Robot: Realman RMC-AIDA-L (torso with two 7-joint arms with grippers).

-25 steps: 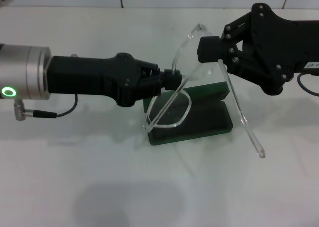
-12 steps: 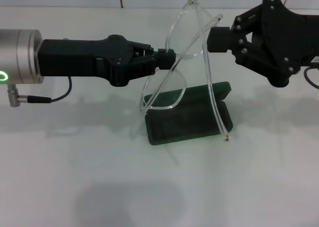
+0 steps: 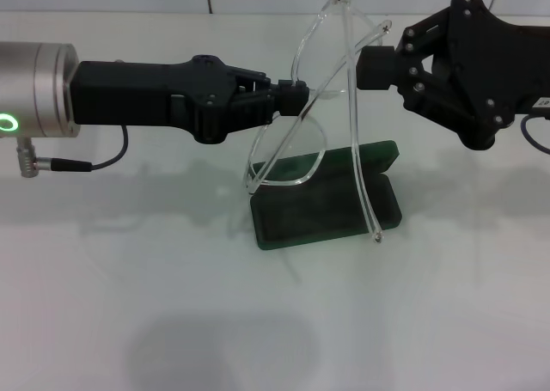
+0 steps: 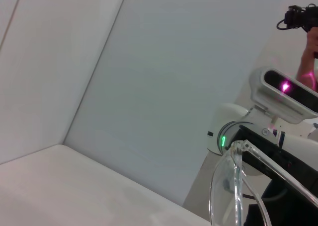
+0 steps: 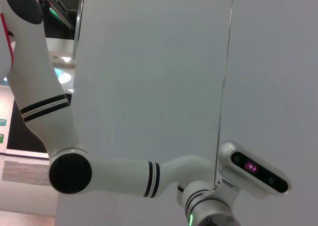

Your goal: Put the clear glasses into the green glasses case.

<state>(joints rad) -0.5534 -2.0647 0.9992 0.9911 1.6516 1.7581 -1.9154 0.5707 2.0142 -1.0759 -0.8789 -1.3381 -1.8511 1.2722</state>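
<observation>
Item one, your left claw [image 3: 296, 99]: reaching in from the left above the counter [image 3: 172, 305], closed on the frame of the clear glasses [image 3: 288, 163]. Item two, your right claw [image 3: 371, 67]: coming in from the right, closed just beside the upper part of the same glasses. The glasses hang in the air between both claws, one lens low, one temple arm dangling down. Item three, the green glasses case [image 3: 326, 206]: lying open on the counter directly beneath them.
</observation>
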